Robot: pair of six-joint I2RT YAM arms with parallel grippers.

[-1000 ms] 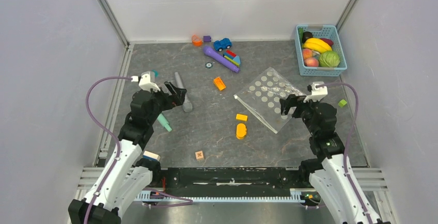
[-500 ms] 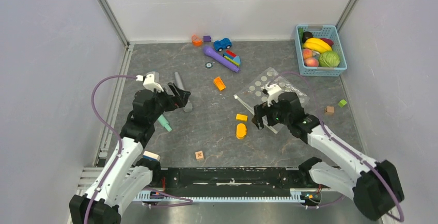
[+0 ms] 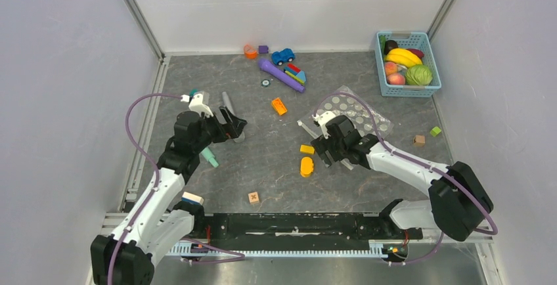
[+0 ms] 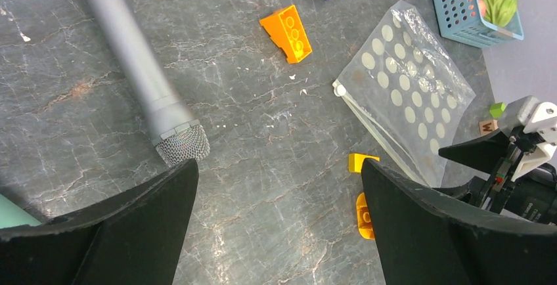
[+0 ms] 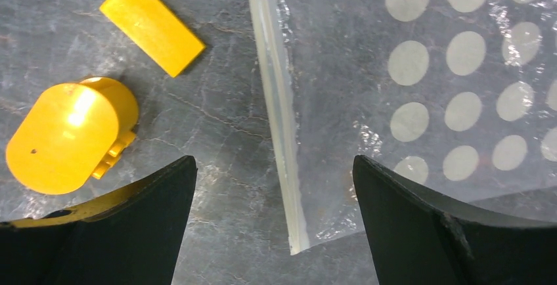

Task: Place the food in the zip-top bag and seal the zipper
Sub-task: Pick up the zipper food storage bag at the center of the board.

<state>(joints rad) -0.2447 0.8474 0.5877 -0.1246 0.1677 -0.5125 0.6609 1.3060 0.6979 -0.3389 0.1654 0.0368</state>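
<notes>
The zip-top bag [image 3: 358, 109], clear with pale dots, lies flat on the grey table right of centre. Its zipper [image 5: 279, 108] runs along the edge facing the yellow blocks. My right gripper [image 3: 334, 155] hovers open just above the zipper's near end, one finger over bare table and the other over the bag [image 5: 427, 81]; nothing is held. The food sits in the blue basket [image 3: 408, 35] at the far right: banana bunch [image 3: 402, 56], cabbage [image 3: 418, 75], peaches [image 3: 393, 71]. My left gripper [image 3: 234, 126] is open and empty beside a grey microphone [image 4: 141, 81], well left of the bag [image 4: 410, 94].
Two yellow blocks [image 3: 307, 149] [image 3: 306, 166] lie just left of the zipper. An orange brick [image 3: 279, 106], a purple toy [image 3: 281, 75] and a blue car [image 3: 283, 56] lie farther back. Small cubes [image 3: 253, 197] [image 3: 435, 131] [image 3: 419, 140] are scattered about. Walls enclose three sides.
My right arm has swung left from the bag's right side, across the bag, to its zipper edge. My left gripper has crept slightly right. Both stay open.
</notes>
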